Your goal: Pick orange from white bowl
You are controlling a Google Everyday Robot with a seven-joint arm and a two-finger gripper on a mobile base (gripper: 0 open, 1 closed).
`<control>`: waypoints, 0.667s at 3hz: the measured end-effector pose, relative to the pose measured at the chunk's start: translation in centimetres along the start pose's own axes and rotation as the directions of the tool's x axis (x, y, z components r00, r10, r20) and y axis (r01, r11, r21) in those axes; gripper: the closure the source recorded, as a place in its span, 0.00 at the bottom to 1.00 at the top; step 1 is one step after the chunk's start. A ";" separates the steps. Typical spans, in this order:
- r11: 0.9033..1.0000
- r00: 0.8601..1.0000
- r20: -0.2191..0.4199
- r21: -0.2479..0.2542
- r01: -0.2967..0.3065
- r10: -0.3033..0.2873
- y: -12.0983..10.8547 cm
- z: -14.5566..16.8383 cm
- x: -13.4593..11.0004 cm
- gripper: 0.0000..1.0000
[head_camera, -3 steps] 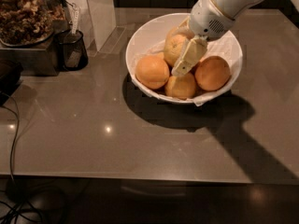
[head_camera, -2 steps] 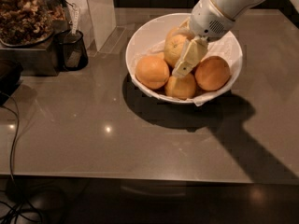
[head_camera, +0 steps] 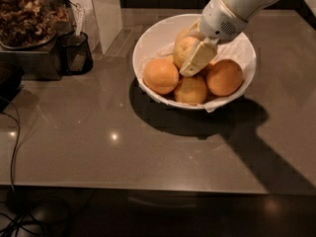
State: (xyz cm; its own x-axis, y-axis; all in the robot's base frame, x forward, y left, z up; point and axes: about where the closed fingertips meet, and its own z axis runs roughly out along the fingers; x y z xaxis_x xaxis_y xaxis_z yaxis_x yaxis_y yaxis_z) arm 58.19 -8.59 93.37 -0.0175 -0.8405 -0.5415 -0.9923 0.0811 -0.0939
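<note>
Camera view, looking down at bowl (head_camera: 148, 36) on glossy grey counter (head_camera: 123, 142). Found orange (head_camera: 180, 47) inside bowl, at the back of the pile near bowl's middle, riding higher than the rest, paler and duller in colour.

Counted three smaller, deeper-coloured ones in bowl too:
- left fruit (head_camera: 160, 75) at bowl's left side
- front fruit (head_camera: 191, 89) at bowl's front
- right fruit (head_camera: 224, 77) at bowl's right side

Packed tight, touching.

Noted liner (head_camera: 239, 48) crinkled along bowl's right inner wall, with a corner hanging over bowl's front rim.

Located gripper (head_camera: 197, 59) inside bowl, reaching in over bowl's back-right rim on arm (head_camera: 242, 1), laid against orange's right flank, just above front fruit. Cannot tell whether clamped or released: far side hidden behind orange.

Heavy shadow on counter at bowl's front and right.

Left of bowl, well apart: black mesh cup (head_camera: 74, 53). Further left of bowl: tray (head_camera: 24, 14) of brown dried bits on a metal box. Behind-left of bowl: white upright panel (head_camera: 106, 9). Far left of bowl: cable (head_camera: 15, 127) trailing toward counter's edge.
</note>
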 end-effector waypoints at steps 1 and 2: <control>1.000 1.000 0.002 0.000 -0.001 0.001 0.0 -0.1 -0.1 0.71; 1.000 1.000 0.002 0.000 -0.001 0.001 -0.2 -0.2 -0.1 0.94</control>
State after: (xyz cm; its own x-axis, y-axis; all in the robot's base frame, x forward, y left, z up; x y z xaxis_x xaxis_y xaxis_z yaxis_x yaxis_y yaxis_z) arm 58.36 -8.59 93.58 -0.0183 -0.8393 -0.5433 -0.9923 0.0818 -0.0930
